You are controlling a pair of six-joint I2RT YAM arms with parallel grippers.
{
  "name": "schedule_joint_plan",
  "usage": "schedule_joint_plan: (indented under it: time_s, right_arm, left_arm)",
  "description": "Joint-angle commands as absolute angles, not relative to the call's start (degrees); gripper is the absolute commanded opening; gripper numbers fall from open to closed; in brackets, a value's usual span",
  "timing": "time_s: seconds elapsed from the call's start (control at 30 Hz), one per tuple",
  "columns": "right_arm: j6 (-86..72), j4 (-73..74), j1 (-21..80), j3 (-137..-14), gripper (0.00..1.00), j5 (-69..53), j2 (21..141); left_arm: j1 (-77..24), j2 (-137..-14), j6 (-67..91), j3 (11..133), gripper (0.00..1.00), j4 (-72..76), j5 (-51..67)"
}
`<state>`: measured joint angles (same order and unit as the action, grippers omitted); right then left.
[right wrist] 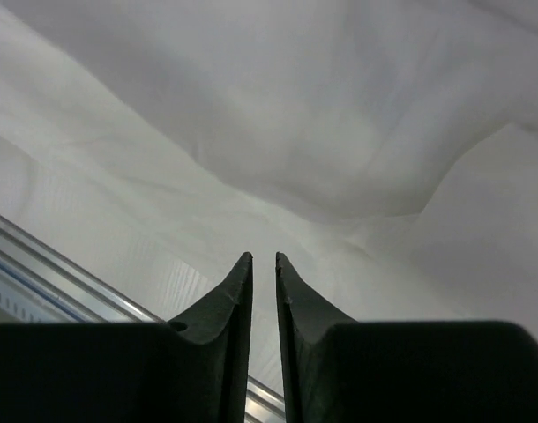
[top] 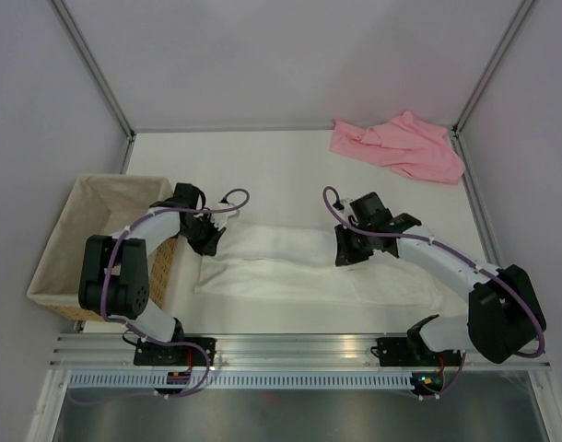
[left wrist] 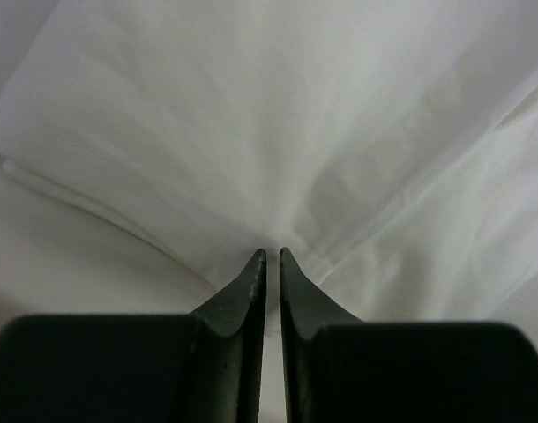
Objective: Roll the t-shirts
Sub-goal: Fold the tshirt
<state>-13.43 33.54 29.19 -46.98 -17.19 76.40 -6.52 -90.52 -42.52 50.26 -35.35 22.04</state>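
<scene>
Since the white tee (top: 295,262) is limp, light and slippy, pinch its near hem; left end effector (left wrist: 271,254) near-clenched, grasp unclear; right end effector (right wrist: 262,257) slightly parted, empty.

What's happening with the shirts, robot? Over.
Left gripper nearly shut at white t-shirt fold, grip unclear. Right gripper slightly open over it. Pink t-shirt crumpled, far corner. Basket off to left.
</scene>
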Motion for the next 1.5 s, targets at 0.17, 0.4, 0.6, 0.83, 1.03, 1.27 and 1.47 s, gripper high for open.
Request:
schedule_joint_plan:
  time_s: [0.17, 0.4, 0.6, 0.83, 1.03, 1.27, 1.47]
  right_arm:
    - [-21.7, 23.1, 28.7, -56.2, 0.04, -4.7, 91.0]
    - [-24.0, 19.3, 28.0, -60.6, 0.00, 1.5, 104.4]
    - [-22.1, 19.1, 26.6, -71.0, 0.00, 4.1, 113.7]
    - [-15.2, 22.0, 25.7, -82.3, 0.01, 4.1, 116.1]
    - [-14.5, 23.4, 22.7, -77.8, 0.10, 5.7, 103.0]
    - [-22.5, 20.8, 11.2, -55.4, 0.07, 1.8, 87.8]
    - [-25.3, 15.8, 3.2, -46.1, 0.00, -2.5, 88.0]
  left_arm:
    - [-6.7, -91.8, -31.8, 58.7, 0.17, -30.2, 21.5]
    - [-7.2, -97.1, -28.7, 55.7, 0.16, -24.8, 13.8]
    - [-7.0, -101.5, -25.8, 58.1, 0.15, -20.9, 7.7]
    - [-6.5, -103.7, -26.0, 62.1, 0.15, -20.0, 4.0]
    - [-6.0, -102.7, -28.7, 62.1, 0.15, -19.1, 0.4]
    - [-6.6, -95.1, -26.4, 62.2, 0.18, -20.6, 7.5]
    - [-7.8, -94.3, -25.0, 59.8, 0.18, -24.4, 9.1]
